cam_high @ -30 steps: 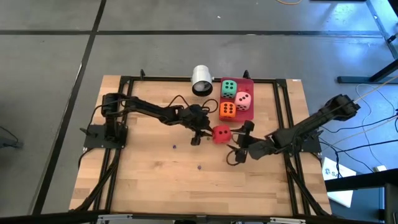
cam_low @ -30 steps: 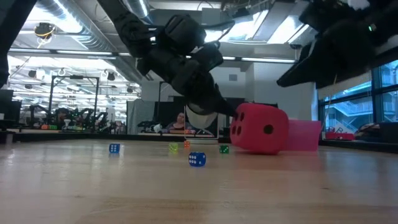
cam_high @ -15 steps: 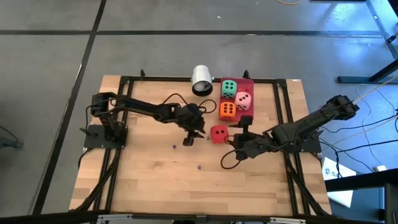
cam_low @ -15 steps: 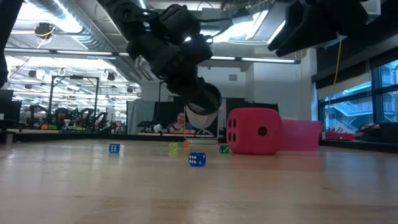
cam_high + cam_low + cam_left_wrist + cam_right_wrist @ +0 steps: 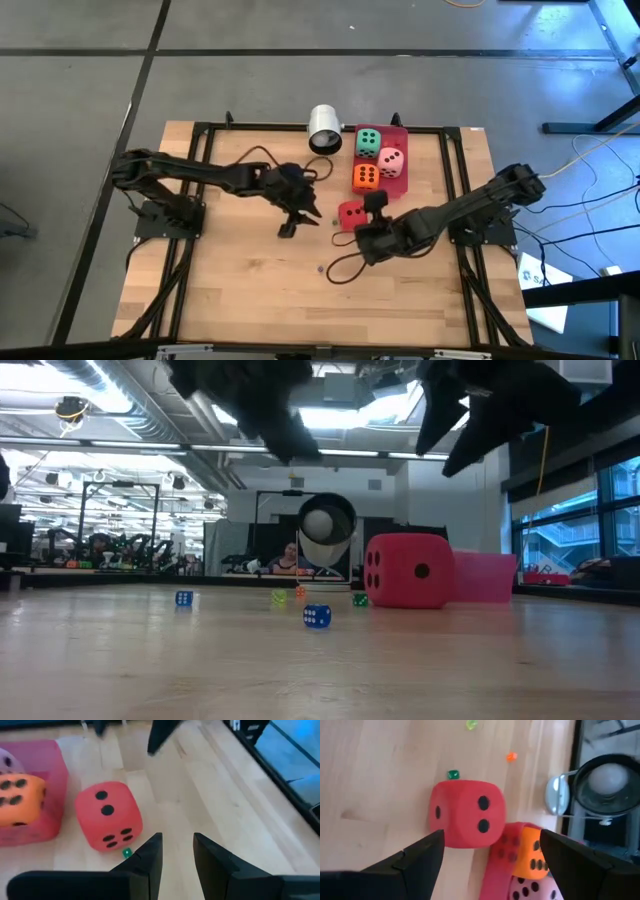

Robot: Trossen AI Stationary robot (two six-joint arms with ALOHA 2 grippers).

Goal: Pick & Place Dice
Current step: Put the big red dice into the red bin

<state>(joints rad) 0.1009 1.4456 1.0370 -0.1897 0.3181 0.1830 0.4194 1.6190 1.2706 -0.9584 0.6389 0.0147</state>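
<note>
Facing the red die point(image 5: 466, 813) squarely, right tool point(image 5: 372, 238) spread wide, well above it; left tool point(image 5: 290, 224) narrowly parted, empty, farther off.

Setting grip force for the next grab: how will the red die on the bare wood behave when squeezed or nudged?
The red die looks like soft foam with rounded corners, so it probably compresses and weighs little. Resting flat on the table, it should slide or tumble rather than roll away.
</note>
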